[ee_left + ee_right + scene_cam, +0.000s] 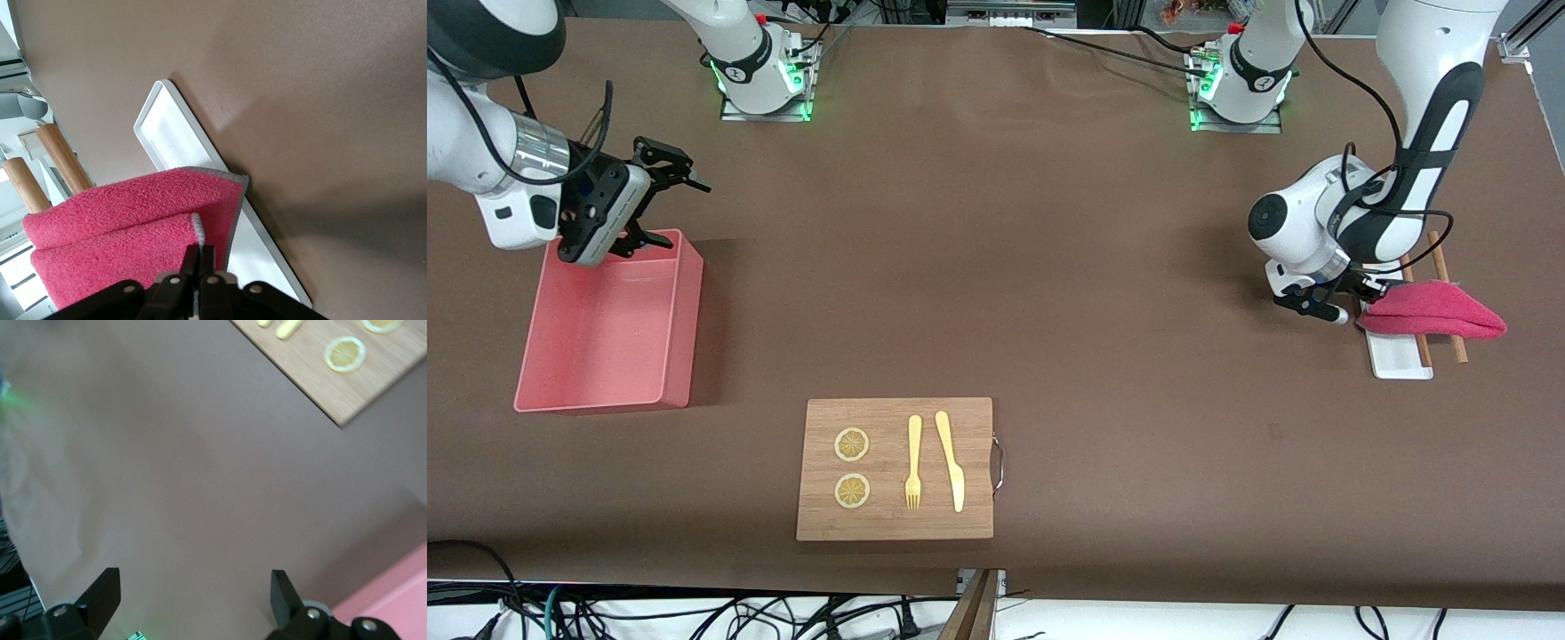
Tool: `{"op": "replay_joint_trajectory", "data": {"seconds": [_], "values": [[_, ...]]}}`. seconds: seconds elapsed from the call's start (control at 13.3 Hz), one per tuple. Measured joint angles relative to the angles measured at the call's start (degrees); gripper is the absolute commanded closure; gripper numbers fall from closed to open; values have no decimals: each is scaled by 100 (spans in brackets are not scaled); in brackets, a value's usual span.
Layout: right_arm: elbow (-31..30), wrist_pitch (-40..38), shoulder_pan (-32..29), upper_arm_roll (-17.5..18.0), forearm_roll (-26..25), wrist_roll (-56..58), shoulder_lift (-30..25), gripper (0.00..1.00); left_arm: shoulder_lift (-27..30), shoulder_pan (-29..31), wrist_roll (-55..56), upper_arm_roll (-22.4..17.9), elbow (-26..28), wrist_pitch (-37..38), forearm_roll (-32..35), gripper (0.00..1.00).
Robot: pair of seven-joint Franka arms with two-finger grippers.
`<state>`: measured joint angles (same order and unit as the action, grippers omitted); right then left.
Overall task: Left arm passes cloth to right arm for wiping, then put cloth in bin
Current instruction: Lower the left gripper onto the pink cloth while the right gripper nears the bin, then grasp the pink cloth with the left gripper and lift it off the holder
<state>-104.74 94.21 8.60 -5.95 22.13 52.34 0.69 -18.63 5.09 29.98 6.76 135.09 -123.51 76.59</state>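
The crimson cloth [1436, 311] lies folded over a small white tray [1400, 360] and two wooden sticks [1439, 253] toward the left arm's end of the table. My left gripper [1362, 296] is low at the cloth's end that faces the table's middle. In the left wrist view its fingers [200, 259] are shut on the grey-hemmed edge of the cloth [127, 223]. The salmon-pink bin [680, 311] stands toward the right arm's end and looks empty. My right gripper [669, 200] hangs open and empty over the bin's corner nearest the robots' bases; its own view [193, 593] shows bare table and a corner of the bin [397, 600].
A wooden board [894, 524] with a metal handle lies near the table's front edge, carrying two lemon slices [852, 444], a yellow fork [913, 462] and a yellow knife [951, 462]. The board also shows in the right wrist view [320, 367]. The tray [167, 133] and sticks [63, 157] lie under the cloth.
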Motion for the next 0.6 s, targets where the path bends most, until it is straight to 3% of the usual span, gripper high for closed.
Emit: {"op": "replay_joint_trajectory", "data": {"seconds": [0.6], "values": [[-432, -3, -516, -18, 1469, 2846, 730, 1, 1, 0, 0, 1, -56, 0, 1, 100]]}}
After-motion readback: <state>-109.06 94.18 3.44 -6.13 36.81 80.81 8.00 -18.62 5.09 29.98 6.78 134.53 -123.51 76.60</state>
